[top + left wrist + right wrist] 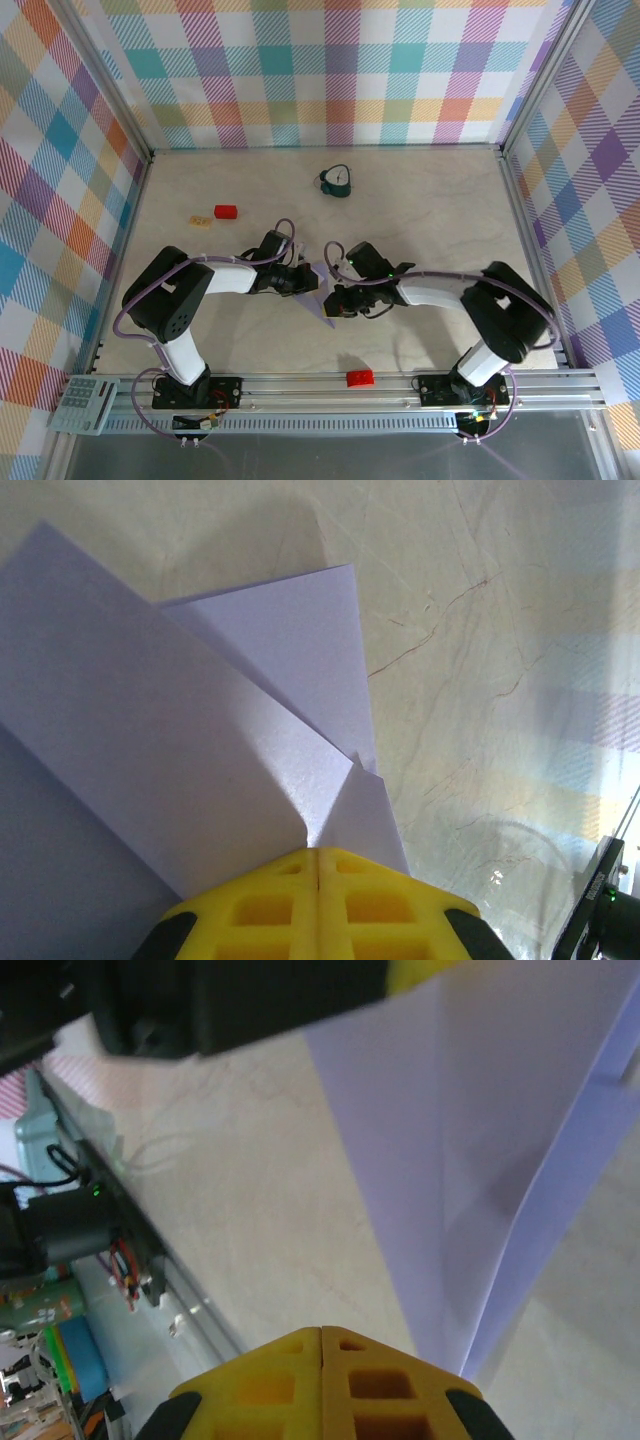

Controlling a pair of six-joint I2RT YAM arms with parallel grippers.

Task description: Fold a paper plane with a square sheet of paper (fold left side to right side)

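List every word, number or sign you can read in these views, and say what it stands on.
No text can be read anywhere.
On the teal clock: dial marks, too small to read.
On the grey keypad: key labels, too small to read.
On the green container: pale print, too blurred to read.
On the paper: nothing printed.
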